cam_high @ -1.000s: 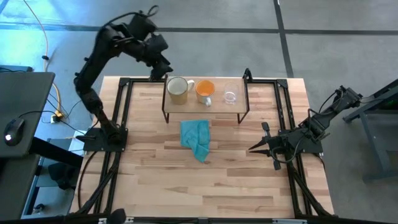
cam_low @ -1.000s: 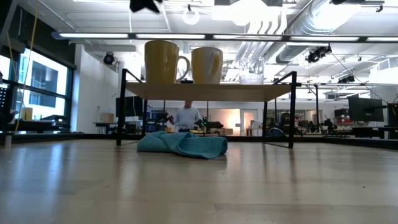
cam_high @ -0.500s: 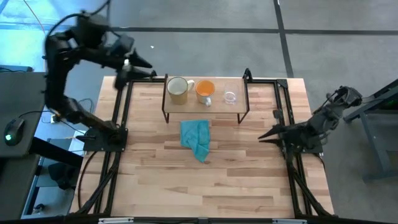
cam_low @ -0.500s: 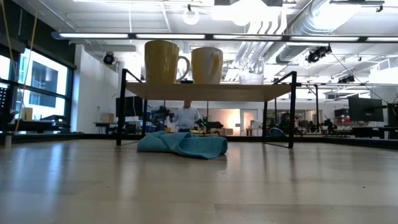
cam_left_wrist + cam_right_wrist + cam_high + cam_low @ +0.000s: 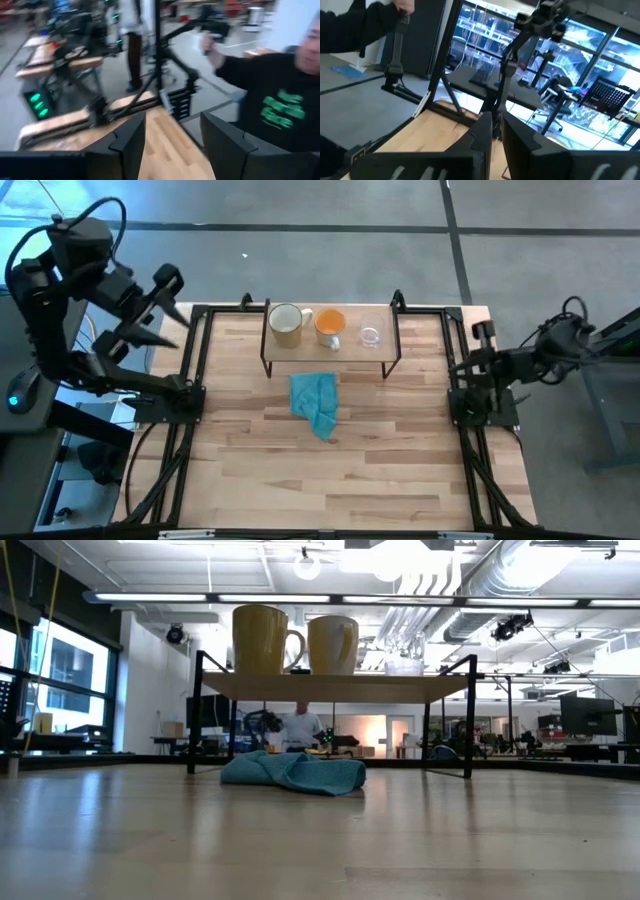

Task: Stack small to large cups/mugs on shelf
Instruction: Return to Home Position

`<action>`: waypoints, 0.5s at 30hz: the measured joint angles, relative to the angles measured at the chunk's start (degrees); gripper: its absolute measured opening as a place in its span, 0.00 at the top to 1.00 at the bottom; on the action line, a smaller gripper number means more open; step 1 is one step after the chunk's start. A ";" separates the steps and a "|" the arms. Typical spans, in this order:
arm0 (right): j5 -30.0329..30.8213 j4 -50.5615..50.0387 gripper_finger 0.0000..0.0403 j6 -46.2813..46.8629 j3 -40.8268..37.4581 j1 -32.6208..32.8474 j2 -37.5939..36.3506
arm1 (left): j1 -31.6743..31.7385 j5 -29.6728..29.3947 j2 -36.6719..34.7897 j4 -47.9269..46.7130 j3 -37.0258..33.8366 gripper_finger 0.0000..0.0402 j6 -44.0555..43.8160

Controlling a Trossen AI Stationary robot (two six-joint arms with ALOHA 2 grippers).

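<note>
On the shelf point(image 5: 300, 358), at the middle of the table's point(image 5: 330, 475) far edge: three vessels in one row, all upright. Nearest the table's left edge, the larger cream mug point(image 5: 285, 324), handle turned toward its neighbour. Next, the orange mug point(image 5: 330, 324), pale handle angled toward the near edge; just beside the cream mug, with a slim gap between them in the low view. Last, toward the right edge, the small clear glass cup point(image 5: 370, 335), a little apart from the orange mug. Same order from table height: cream mug point(image 5: 260, 638), orange mug point(image 5: 332, 644), glass cup point(image 5: 404, 665), all on the shelf point(image 5: 340, 687) above thin black legs.

On the table just in front of the shelf: a crumpled teal cloth point(image 5: 316, 404), also seen low between the shelf legs point(image 5: 293, 772).

Left claw point(image 5: 178, 330) outside the table's left edge near the far left corner, well apart from the shelf, partly open, holding nothing. Right claw point(image 5: 458, 367) folded back at the table's right edge over its own base, well apart from the cups. Drawn narrow, only a thin slit between the fingers point(image 5: 482, 135), nothing held.

Beyond the table: a person in a dark shirt with green print point(image 5: 280, 110), a dark sleeve point(image 5: 355, 25), a distant figure point(image 5: 299, 727) under the shelf.
</note>
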 joint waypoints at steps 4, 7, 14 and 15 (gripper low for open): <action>0.01 -0.85 0.92 -0.45 3.12 0.00 0.01 | 0.00 3.34 -2.23 0.05 -5.12 0.56 3.65; 0.00 -1.75 0.92 -0.36 4.93 0.00 -0.01 | 0.00 3.35 -3.19 0.48 -9.21 0.56 4.96; -5.64 -5.17 0.92 -0.30 8.03 0.00 -0.01 | 0.02 3.98 -3.54 6.04 -16.61 0.56 4.11; -5.97 -5.37 0.92 -0.29 8.16 0.01 -0.01 | 0.00 4.00 -3.43 6.79 -17.13 0.56 3.62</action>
